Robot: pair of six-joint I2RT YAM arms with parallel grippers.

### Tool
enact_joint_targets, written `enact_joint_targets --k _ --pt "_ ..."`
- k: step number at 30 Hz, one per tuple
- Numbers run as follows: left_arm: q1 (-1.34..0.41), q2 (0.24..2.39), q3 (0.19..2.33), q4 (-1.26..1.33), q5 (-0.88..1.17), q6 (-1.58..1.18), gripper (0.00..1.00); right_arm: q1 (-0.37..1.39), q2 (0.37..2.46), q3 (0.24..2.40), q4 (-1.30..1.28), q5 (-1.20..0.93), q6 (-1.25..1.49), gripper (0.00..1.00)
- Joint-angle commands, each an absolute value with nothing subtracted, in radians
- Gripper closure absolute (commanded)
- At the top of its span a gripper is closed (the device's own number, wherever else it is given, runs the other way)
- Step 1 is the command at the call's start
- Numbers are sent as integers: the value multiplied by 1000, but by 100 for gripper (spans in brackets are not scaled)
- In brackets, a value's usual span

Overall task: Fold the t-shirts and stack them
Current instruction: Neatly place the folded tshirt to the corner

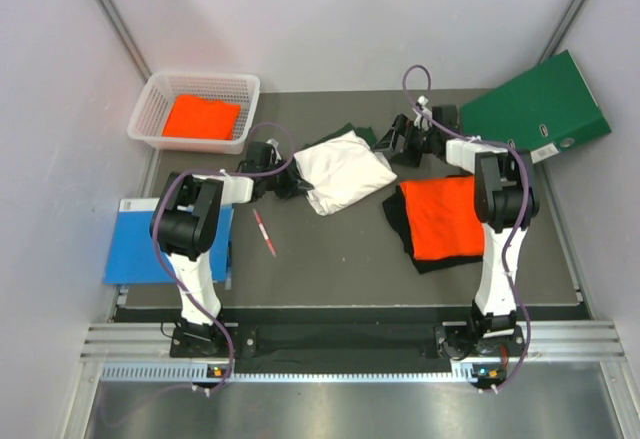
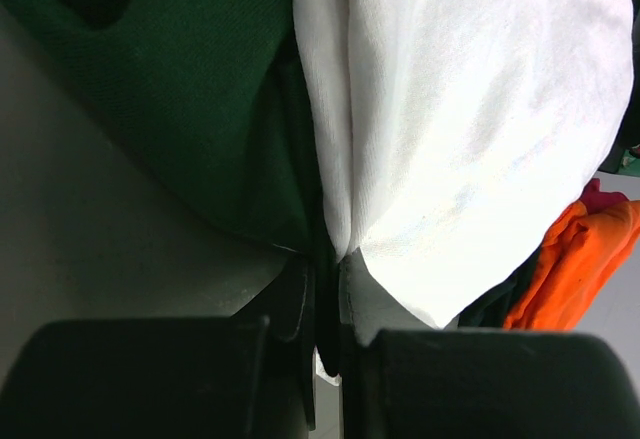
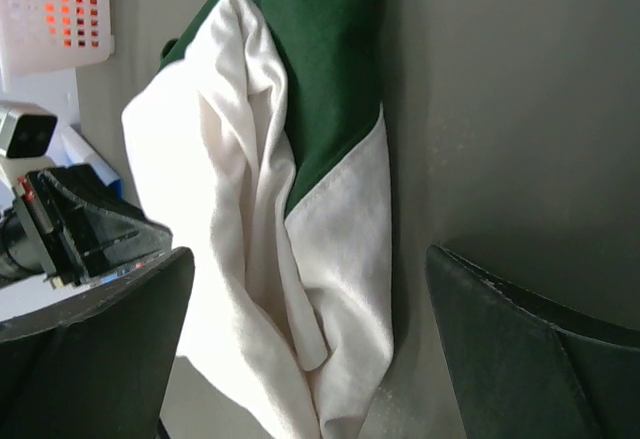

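One white shirt with green sleeves (image 1: pixel 345 171) lies in the middle of the dark gray bench (image 1: pixel 330 269), its edge pinched tight by the left hand (image 1: pixel 299 186), the right hand (image 1: pixel 390 140) open wide just beside it, pale walls (image 1: pixel 300 19) all around.

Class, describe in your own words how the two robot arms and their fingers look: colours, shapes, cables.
The left arm and right arm match: white tubular links between bulky black joint housings, each trailed by a looping purple cable. The left fingers are dark, flat wedges; the right fingers are broad, dark, tapering blades with scuffed edges.
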State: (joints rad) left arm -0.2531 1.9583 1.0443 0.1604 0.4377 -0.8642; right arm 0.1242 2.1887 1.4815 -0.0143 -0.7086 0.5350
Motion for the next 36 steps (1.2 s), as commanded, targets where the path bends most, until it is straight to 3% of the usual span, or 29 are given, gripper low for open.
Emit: enact_joint_targets --k 1,12,22,24,25,27,28,30,31,32,33,35,36 --pt "-232 1976 1039 51 368 -816 100 138 2155 1416 -72 -718 482 0" --pt "-232 1986 1040 51 371 -811 100 193 2178 1427 -152 -693 431 0" --pt "-232 1964 1065 31 383 -804 100 290 2292 1640 -432 -572 325 2" --pt "-232 1948 1069 20 393 -801 100 302 2302 1666 -472 -565 319 12" --pt "-232 1942 1071 17 393 -798 100 304 2310 1666 -474 -571 316 29" --pt "-232 1919 1074 9 405 -795 100 308 2310 1666 -480 -583 311 46" --pt "-232 1911 1074 8 405 -790 100 310 2310 1666 -486 -584 307 64" --pt "-232 1892 1083 -9 422 -781 100 319 2304 1657 -488 -581 295 78" --pt "-232 1884 1086 -30 420 -772 100 322 2287 1651 -486 -575 288 94" --pt "-232 1875 1086 -38 420 -764 100 325 2273 1644 -485 -569 284 100" --pt "-232 1855 1091 -60 411 -756 99 334 2258 1626 -483 -533 276 100" --pt "-232 1827 1088 -78 399 -735 79 347 2192 1608 -477 -488 259 100" --pt "-232 1794 1086 -86 371 -727 53 362 2168 1597 -482 -450 241 100"
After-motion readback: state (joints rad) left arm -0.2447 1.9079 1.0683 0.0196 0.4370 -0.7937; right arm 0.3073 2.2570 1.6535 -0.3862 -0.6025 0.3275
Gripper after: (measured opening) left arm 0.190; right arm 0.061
